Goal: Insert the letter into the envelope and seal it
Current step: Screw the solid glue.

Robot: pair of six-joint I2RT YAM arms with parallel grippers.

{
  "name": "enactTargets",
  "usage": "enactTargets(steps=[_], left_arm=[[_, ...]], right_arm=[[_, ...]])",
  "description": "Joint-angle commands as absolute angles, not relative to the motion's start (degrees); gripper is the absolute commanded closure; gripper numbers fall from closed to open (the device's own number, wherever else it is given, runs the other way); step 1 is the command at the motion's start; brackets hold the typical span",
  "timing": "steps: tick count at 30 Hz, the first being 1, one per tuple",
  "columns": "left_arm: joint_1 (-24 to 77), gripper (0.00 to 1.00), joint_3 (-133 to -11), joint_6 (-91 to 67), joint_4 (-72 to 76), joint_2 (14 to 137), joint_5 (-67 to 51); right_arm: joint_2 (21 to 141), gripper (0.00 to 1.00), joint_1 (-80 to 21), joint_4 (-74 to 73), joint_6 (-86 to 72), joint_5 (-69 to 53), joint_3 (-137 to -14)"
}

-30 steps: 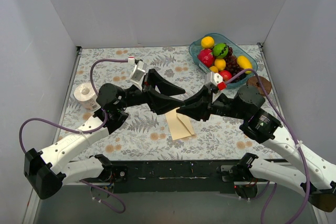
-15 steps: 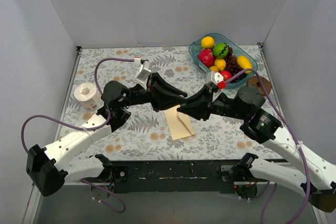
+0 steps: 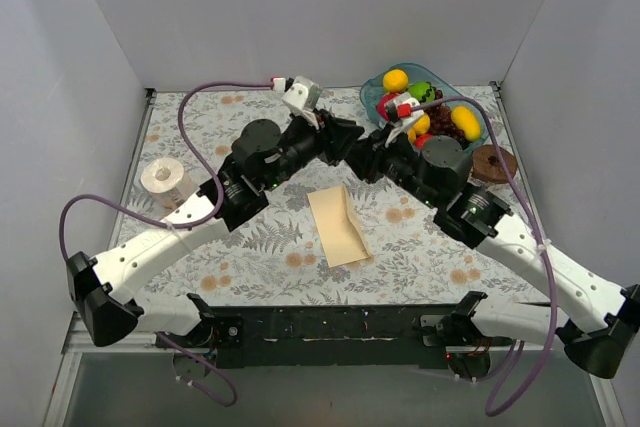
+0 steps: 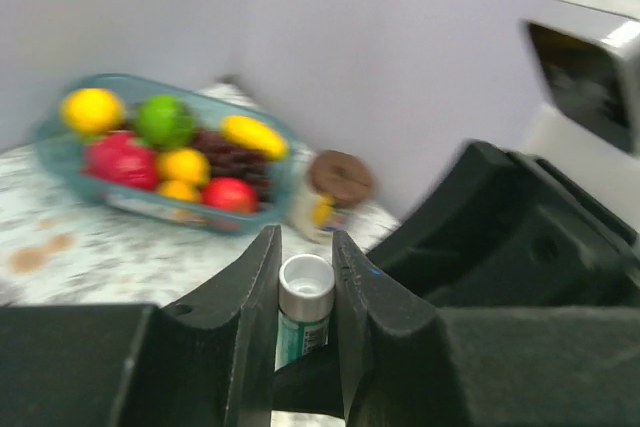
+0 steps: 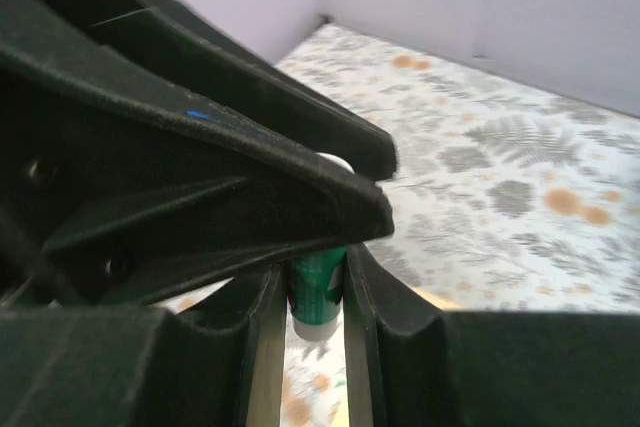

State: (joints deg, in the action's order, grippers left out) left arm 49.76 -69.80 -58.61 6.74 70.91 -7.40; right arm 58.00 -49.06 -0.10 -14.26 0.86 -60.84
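Observation:
The envelope, a pale cream rectangle, lies flat and slightly tilted on the floral table, in front of both grippers. The letter is hidden from view. Both grippers meet in the air behind the envelope, holding one glue stick between them. My left gripper is shut on the stick's white-capped end. My right gripper is shut on its green body. In the right wrist view the left gripper's black fingers cover the upper part of the stick.
A teal bowl of fruit stands at the back right, just behind the right wrist. A brown disc lies beside it. A roll of white tape sits at the left. Grey walls enclose three sides of the table.
Both arms have swung from over the envelope toward the back, uncovering it. The left gripper has closed on the glue stick's cap while the right kept its grip.

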Motion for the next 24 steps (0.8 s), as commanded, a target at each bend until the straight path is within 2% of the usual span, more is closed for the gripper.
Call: enactTargets(steps=[1,2,3,6,7,13,24], left_arm=[[58.62,0.76,-78.39,-52.03,-6.75,77.16,17.21],[58.88,0.62,-79.09,-52.64,-6.85,77.43,17.66],[58.89,0.36,-78.58,-54.39,-6.77,76.74,18.62],[58.8,0.08,-72.18,-54.14,-0.64,70.43,20.48],[58.36,0.02,-70.42,-54.05,3.91,68.31,19.61],[54.23,0.02,-62.94,-55.8,11.59,59.34,5.99],[45.53,0.02,-55.81,-64.59,17.66,57.3,-12.99]], right_arm=[[66.78,0.99,-51.59,-1.93,-17.4,17.57,-67.67],[67.23,0.99,-51.59,-1.85,-17.4,17.06,-68.37],[67.24,0.99,-51.59,-1.24,-17.32,16.35,-68.29],[64.35,0.99,-51.5,3.24,-15.91,12.58,-64.88],[61.81,0.99,-51.33,4.64,-14.86,10.83,-63.47],[50.91,0.99,-50.54,6.15,-13.62,3.71,-54.77],[42.72,0.99,-49.31,1.76,-10.02,-8.96,-52.3]])
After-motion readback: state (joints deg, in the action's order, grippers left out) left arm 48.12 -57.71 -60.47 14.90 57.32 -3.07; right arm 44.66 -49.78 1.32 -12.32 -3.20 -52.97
